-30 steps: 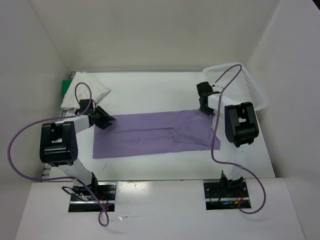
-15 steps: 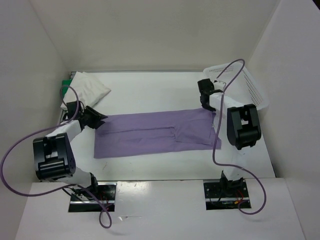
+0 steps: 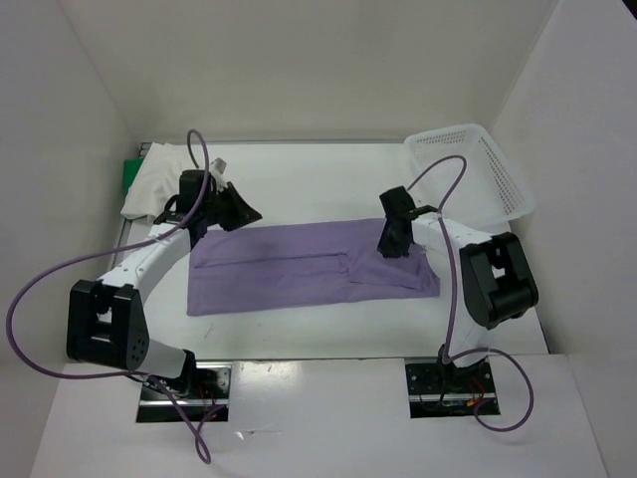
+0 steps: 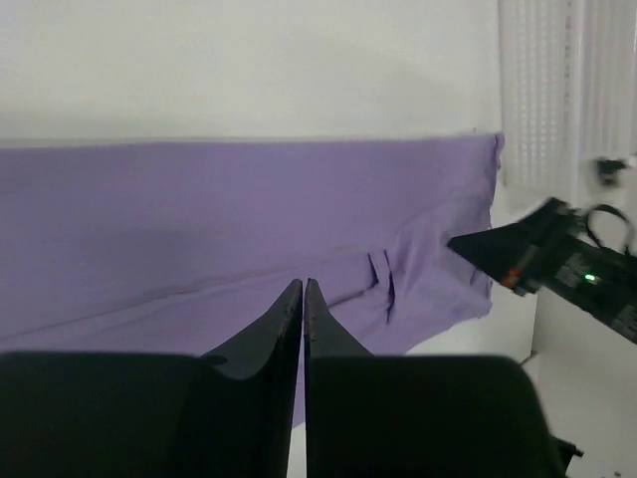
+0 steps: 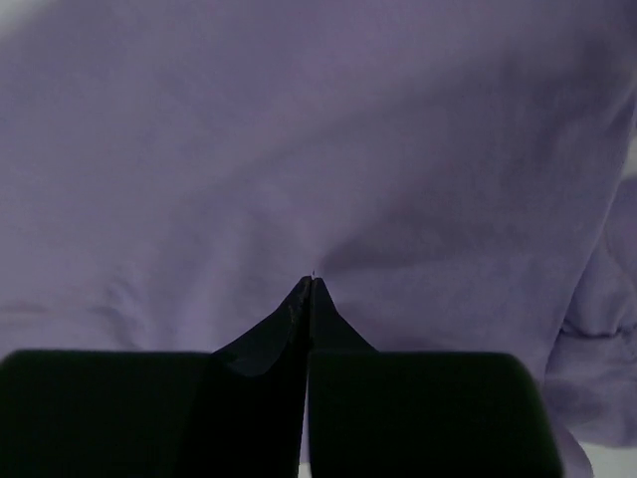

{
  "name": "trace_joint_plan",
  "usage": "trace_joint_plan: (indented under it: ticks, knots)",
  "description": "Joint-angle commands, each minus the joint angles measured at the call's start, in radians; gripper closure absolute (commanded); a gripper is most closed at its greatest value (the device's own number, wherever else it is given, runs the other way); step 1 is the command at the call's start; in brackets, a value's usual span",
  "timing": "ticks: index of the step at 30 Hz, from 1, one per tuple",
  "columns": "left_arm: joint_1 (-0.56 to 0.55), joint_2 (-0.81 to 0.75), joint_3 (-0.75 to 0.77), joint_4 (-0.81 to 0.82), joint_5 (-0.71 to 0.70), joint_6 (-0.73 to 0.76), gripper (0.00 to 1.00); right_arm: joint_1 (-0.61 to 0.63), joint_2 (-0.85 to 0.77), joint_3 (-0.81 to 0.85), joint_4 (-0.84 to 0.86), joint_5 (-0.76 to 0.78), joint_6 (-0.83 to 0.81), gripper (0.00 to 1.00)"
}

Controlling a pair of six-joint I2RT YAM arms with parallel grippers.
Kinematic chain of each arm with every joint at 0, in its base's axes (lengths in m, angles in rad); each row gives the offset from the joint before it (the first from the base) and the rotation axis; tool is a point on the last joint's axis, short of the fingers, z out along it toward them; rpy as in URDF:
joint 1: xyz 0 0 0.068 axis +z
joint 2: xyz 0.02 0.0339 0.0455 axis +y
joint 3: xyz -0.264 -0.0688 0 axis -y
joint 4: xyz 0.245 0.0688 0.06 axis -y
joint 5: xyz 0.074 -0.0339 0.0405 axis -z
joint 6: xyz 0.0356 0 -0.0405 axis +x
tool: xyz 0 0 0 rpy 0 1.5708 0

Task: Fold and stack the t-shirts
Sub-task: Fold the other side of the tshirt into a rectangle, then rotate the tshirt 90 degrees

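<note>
A lavender t-shirt (image 3: pixel 299 269) lies flat mid-table, folded into a long strip. My left gripper (image 3: pixel 247 211) hovers at its far left corner. In the left wrist view that gripper (image 4: pixel 303 285) is shut with nothing between its jaws, and the lavender t-shirt (image 4: pixel 199 209) spreads below it. My right gripper (image 3: pixel 389 247) is down on the strip's right part. Seen from the right wrist, it (image 5: pixel 312 281) is shut with its tips touching the lavender cloth (image 5: pixel 299 149). A white t-shirt (image 3: pixel 159 179) lies folded at the far left on a green t-shirt (image 3: pixel 130 175).
A white mesh basket (image 3: pixel 503 184) stands at the far right corner, tilted against the wall. White walls close in the table on three sides. The right arm (image 4: pixel 542 261) shows at the right of the left wrist view.
My left gripper rose from the shirt's far left corner and closed. My right gripper came from the far right corner down onto the cloth and shut.
</note>
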State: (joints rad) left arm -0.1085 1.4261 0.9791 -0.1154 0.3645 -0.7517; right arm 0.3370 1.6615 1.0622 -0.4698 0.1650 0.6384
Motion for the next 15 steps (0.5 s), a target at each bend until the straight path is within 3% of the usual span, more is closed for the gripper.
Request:
trace_joint_plan:
  ticks: [1, 3, 9, 12, 13, 14, 15]
  knots:
    - [-0.042, -0.024, -0.006, -0.082, -0.012, 0.092, 0.93, -0.007, 0.009, -0.061, -0.03, -0.082, 0.041, 1.0]
    - [-0.042, -0.042, -0.043, -0.072, -0.012, 0.092, 0.95, -0.007, 0.036, -0.073, -0.02, -0.082, 0.041, 1.0]
    - [-0.051, -0.075, -0.085, -0.072, 0.011, 0.092, 0.95, -0.007, 0.295, 0.129, 0.02, -0.142, 0.024, 1.0]
    - [-0.06, -0.075, -0.076, -0.072, 0.027, 0.061, 0.93, -0.007, 0.538, 0.468, -0.051, -0.168, -0.015, 1.0]
    - [-0.071, -0.061, -0.065, -0.072, 0.027, 0.061, 0.93, -0.007, 0.664, 0.706, -0.084, -0.18, -0.028, 1.0]
    - [-0.094, -0.061, -0.05, -0.087, 0.027, 0.061, 0.93, -0.007, 0.726, 0.832, -0.119, -0.203, -0.028, 1.0]
    - [-0.106, -0.05, -0.024, -0.098, 0.027, 0.061, 0.93, 0.002, 0.785, 1.092, -0.197, -0.229, -0.028, 1.0]
